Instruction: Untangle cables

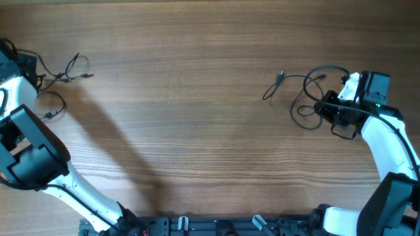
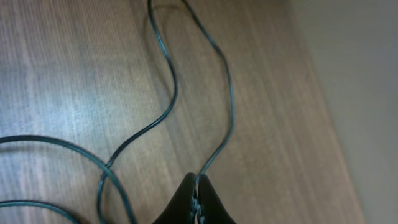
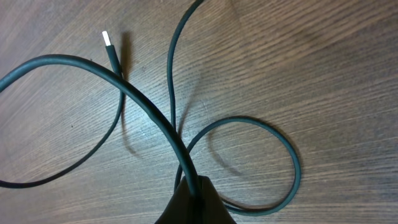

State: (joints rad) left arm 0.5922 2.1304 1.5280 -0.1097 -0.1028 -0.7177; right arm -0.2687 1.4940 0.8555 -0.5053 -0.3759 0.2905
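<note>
Right side first: the right hand [image 3: 191, 194] is pinched shut on the right-side cable [image 3: 152, 114]. The cable comes up out of the fingers and arcs off to the left. Just past the grip it curls into a round loop over the table [image 3: 323, 74], and further out there's a loose end with a silver plug tip [image 3: 107, 38]. That whole bunch sits near the right edge, up toward the far corner.

The left hand [image 2: 198, 196] is clamped on a thin cord too, the left-side cable [image 2: 231, 106], which runs away from the fingers in long wavy strands. It's over by the left edge, toward the far left corner.
</note>
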